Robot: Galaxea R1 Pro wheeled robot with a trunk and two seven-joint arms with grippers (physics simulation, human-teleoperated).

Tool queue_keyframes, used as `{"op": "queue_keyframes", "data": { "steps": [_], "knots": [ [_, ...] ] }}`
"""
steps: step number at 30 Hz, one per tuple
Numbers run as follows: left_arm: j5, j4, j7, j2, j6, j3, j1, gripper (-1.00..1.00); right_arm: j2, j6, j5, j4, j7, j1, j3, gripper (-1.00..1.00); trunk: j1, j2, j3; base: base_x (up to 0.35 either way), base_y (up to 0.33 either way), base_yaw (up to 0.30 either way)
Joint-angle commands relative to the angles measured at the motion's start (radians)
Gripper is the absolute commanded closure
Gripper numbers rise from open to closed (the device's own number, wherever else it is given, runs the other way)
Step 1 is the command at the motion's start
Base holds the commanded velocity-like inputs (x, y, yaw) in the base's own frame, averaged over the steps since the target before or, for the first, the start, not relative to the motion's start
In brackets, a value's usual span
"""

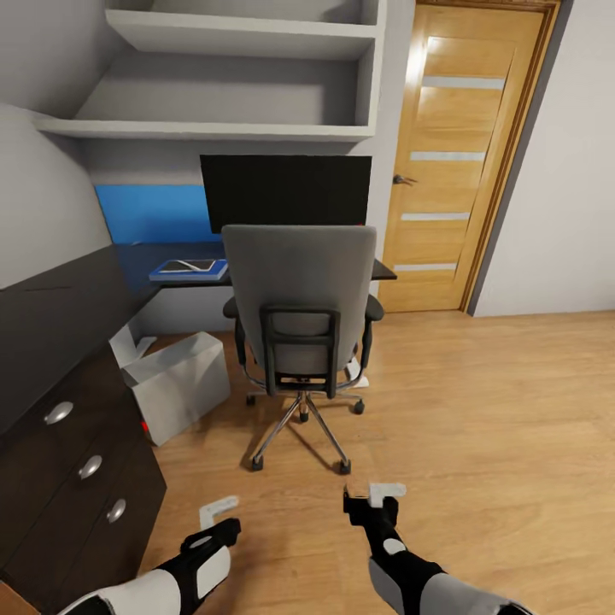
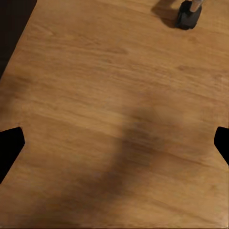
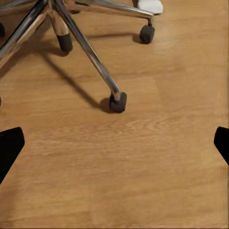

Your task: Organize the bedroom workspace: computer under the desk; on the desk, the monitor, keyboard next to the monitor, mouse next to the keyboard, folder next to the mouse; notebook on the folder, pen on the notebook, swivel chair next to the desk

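From the head camera, the swivel chair (image 1: 299, 299), an office seat with a grey padded back, black armrests and a chrome five-star base on castors, stands at twelve o'clock, its back toward the robot and its front tucked close to the glossy black L-shaped surface (image 1: 51, 316). The wide flat black monitor (image 1: 286, 192) stands on that surface beyond the chair. At ten o'clock a flat bright blue folder (image 1: 190, 271) lies on the surface with a thin grey notebook (image 1: 188, 266) on top. The light grey boxy computer (image 1: 179, 384) sits on the wooden floor (image 1: 478, 410) at nine o'clock from the chair base, beside the drawer unit with round silver knobs.

The left gripper (image 1: 219, 510) and right gripper (image 1: 374, 495) hang low at six o'clock, both empty; in each wrist view the dark fingers (image 2: 9, 148) (image 3: 9, 148) sit spread wide at the frame edges over bare floor, and the right wrist view takes in the chair's chrome legs and castors.

The step in hand looks like closing on the chair. Approach squarely, keep both arms clear of the castors, and check the seat before pushing.

The chair back hides the seat, the stretch of surface behind it and the monitor's stand. No keyboard, mouse or pen can be made out; the computer's left side is cut off by the drawer unit.
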Motion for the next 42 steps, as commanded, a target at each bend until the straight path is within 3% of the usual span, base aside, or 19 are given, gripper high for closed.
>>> {"op": "queue_keyframes", "data": {
  "steps": [1, 2, 5, 6, 10, 13, 25, 35, 42],
  "knots": [
    [0.008, 0.001, 0.004, -0.001, -0.025, -0.01, 0.025, -1.0, -0.001, -0.037, -0.004, 0.007, -0.007, 0.028, 0.008, -1.0, -0.004, 0.007, 0.002, -0.001, 0.0, 0.0],
    [0.007, 0.002, 0.001, 0.001, -0.168, -0.009, 0.108, -1.0, -0.002, -0.123, -0.002, 0.026, -0.031, 0.092, 0.007, -1.0, -0.008, 0.014, 0.005, 0.0, 0.0, 0.0],
    [0.007, 0.002, 0.0, 0.002, -0.211, -0.009, 0.135, -1.0, -0.001, -0.177, 0.001, 0.04, -0.067, 0.109, 0.009, -1.0, -0.02, 0.035, 0.015, 0.0, 0.0, 0.0],
    [0.005, 0.003, 0.0, 0.003, -0.295, -0.009, 0.17, -1.0, 0.006, -0.341, 0.017, 0.051, -0.166, 0.181, 0.014, -1.0, -0.023, 0.042, 0.018, 0.0, 0.0, 0.0],
    [0.005, 0.003, 0.0, 0.002, -0.347, -0.01, 0.178, -1.0, 0.006, -0.374, 0.027, 0.052, -0.184, 0.199, 0.015, -1.0, -0.039, 0.07, 0.031, 0.0, 0.0, 0.0],
    [0.003, 0.001, 0.001, -0.001, -0.423, -0.01, 0.202, -1.0, 0.003, -0.395, 0.033, 0.054, -0.195, 0.21, 0.013, -1.0, -0.05, 0.091, 0.04, 0.0, 0.0, 0.0],
    [0.002, 0.001, 0.001, -0.001, -0.548, -0.011, 0.213, -1.0, 0.002, -0.48, 0.035, 0.054, -0.201, 0.234, 0.012, -1.0, -0.096, 0.175, 0.078, 0.0, 0.0, 0.0],
    [0.0, 0.001, 0.001, 0.0, -0.561, -0.013, 0.214, -1.0, 0.0, -0.484, 0.035, 0.053, -0.201, 0.236, 0.012, -1.0, -0.135, 0.245, 0.109, 0.0, 0.0, 0.0],
    [-0.001, 0.001, 0.001, 0.001, -0.588, -0.037, 0.214, -1.0, 0.0, -0.484, 0.032, 0.051, -0.201, 0.236, 0.011, -1.0, -0.161, 0.294, 0.131, 0.0, 0.0, 0.0]
  ]
}}
